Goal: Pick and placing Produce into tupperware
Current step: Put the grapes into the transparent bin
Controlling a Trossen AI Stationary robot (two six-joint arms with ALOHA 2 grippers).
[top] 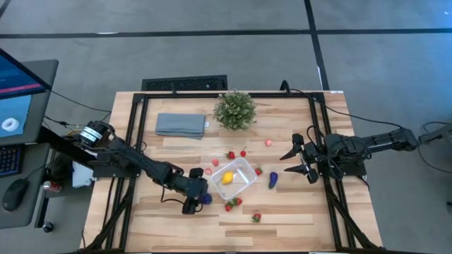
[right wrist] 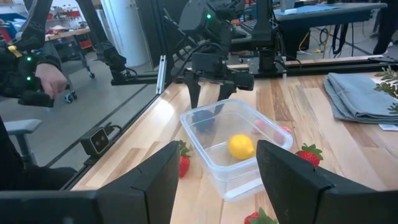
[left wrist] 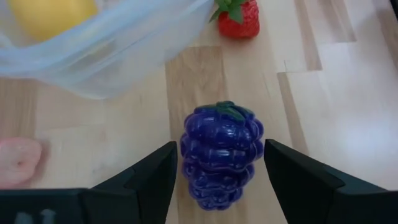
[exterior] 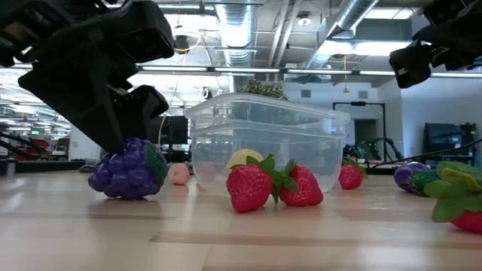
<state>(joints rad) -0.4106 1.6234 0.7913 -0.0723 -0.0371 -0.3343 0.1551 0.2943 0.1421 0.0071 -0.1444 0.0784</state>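
Half-hidden grape bunch [top: 205, 200] under left tool [top: 196, 203]

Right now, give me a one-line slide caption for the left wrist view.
Left hand open around the purple grape bunch on the table, beside the tupperware holding a yellow piece.

Grey floor [top: 212, 49], exposed ceiling ducts [exterior: 233, 22]
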